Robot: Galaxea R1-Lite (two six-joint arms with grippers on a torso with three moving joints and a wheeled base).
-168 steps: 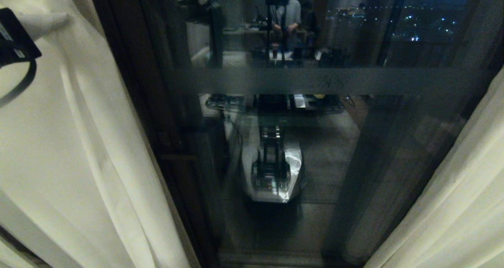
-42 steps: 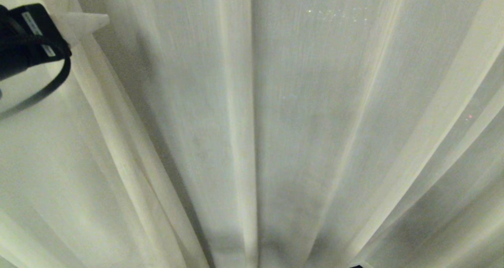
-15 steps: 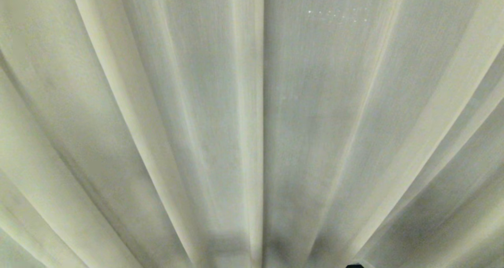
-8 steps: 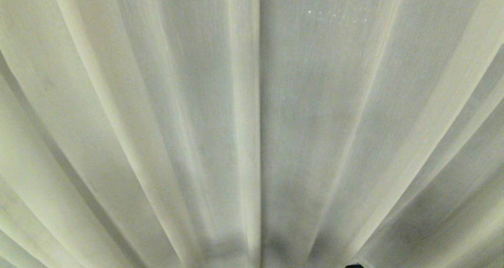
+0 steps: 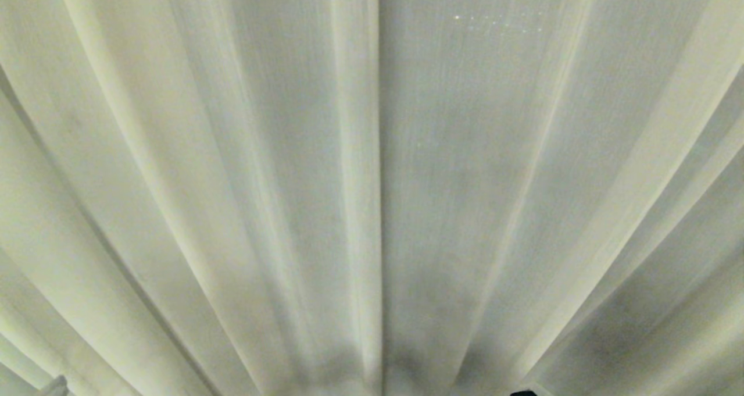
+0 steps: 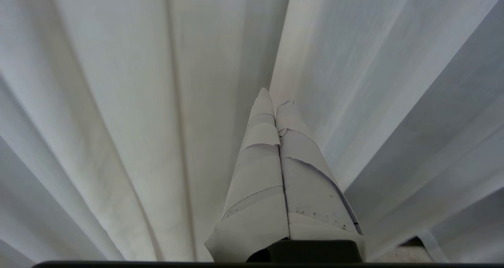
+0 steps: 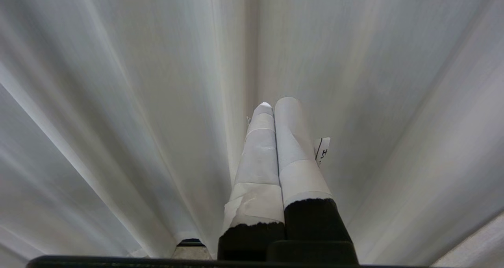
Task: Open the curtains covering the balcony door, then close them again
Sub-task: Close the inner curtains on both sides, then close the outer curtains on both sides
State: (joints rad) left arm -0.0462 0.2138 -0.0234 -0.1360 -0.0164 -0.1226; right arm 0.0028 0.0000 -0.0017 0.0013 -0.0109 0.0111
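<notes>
The curtains [image 5: 372, 186] fill the whole head view, 2 cream panels meeting at a seam that runs straight down the middle, pleats fanning out to both sides. No glass shows anywhere, so the balcony door is fully hidden behind the fabric; only a few faint specks of light come through the weave near the top right.

Left gripper [image 6: 275, 98]: paper-wrapped fingers pressed together, nothing between them, tips pointing at the cloth close to a fold; whether they touch it cannot be told. In the head view just a pale sliver shows at the bottom left corner, too small to identify.

Right gripper [image 7: 273, 102]: fingers also squeezed together, empty, aimed at the fabric near the centre seam, contact unclear. A small paper tag [image 7: 322, 150] sticks out beside 1 finger.

Step, as a judgement: panels are drawn across the door, so the closing half looks finished and the task reads as essentially done. Neither gripper holds fabric.

Next move, likely: pull both arms clear of the cloth without snagging a pleat, and check the seam stays shut with no gap. If a gap shows, nudge 1 panel edge back to the middle.
</notes>
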